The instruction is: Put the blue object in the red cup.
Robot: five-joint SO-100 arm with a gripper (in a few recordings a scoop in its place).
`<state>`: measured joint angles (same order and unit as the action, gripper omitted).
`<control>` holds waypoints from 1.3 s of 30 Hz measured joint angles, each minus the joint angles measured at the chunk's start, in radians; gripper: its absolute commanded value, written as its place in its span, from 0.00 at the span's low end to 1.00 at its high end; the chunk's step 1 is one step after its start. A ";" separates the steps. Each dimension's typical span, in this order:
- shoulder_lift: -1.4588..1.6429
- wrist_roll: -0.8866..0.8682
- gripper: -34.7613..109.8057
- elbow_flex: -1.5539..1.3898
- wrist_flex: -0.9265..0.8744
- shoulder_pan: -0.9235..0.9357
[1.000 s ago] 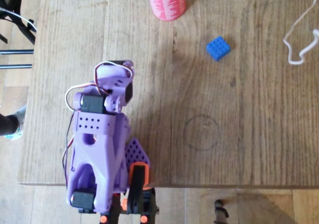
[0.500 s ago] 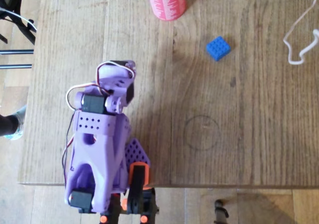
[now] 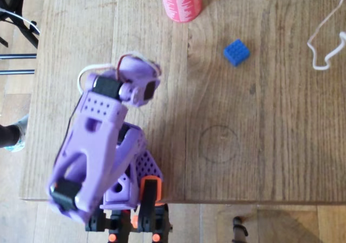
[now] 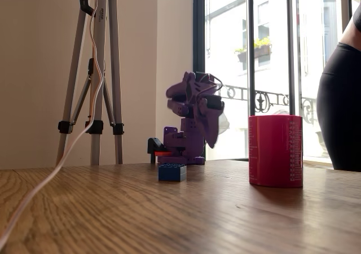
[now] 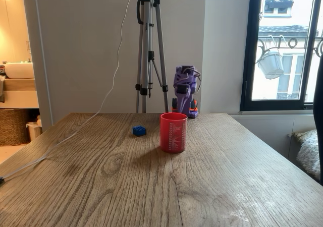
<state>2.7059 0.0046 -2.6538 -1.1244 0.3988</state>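
Observation:
The blue object (image 3: 237,52) is a small studded square block lying flat on the wooden table, right of and nearer the arm than the red cup (image 3: 180,1). Both fixed views show the block (image 4: 172,172) (image 5: 139,131) and the upright cup (image 4: 275,150) (image 5: 173,132) standing apart. The purple arm (image 3: 102,140) is folded at the table's near edge, far from both. Its gripper (image 4: 210,138) hangs pointing down above the base, with nothing seen in it. The fingers are small and backlit, so how the jaws stand is unclear.
A white cable (image 3: 324,38) loops on the table's right side and trails across the wood (image 4: 56,163). A tripod (image 5: 150,50) stands behind the arm. A person (image 4: 341,96) stands beside the table near the cup. A faint drawn circle (image 3: 218,144) marks the table's middle.
The arm has swung: its wrist end has moved up and to the right in the overhead view, and the upper arm now leans toward the lower left. Block and cup have not moved.

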 measured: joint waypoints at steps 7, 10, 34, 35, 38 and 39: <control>-0.795 -0.110 0.25 0.666 -0.112 0.149; -1.008 -0.179 0.25 0.882 -0.146 0.176; -1.417 -0.232 0.38 1.209 -0.103 0.304; -1.417 -0.218 0.47 1.209 -0.112 0.304; -1.417 -0.166 0.59 1.209 -0.152 0.296; -1.417 -0.127 0.60 1.209 -0.172 0.291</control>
<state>1.2885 -0.1227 -1.4450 -1.2962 0.6903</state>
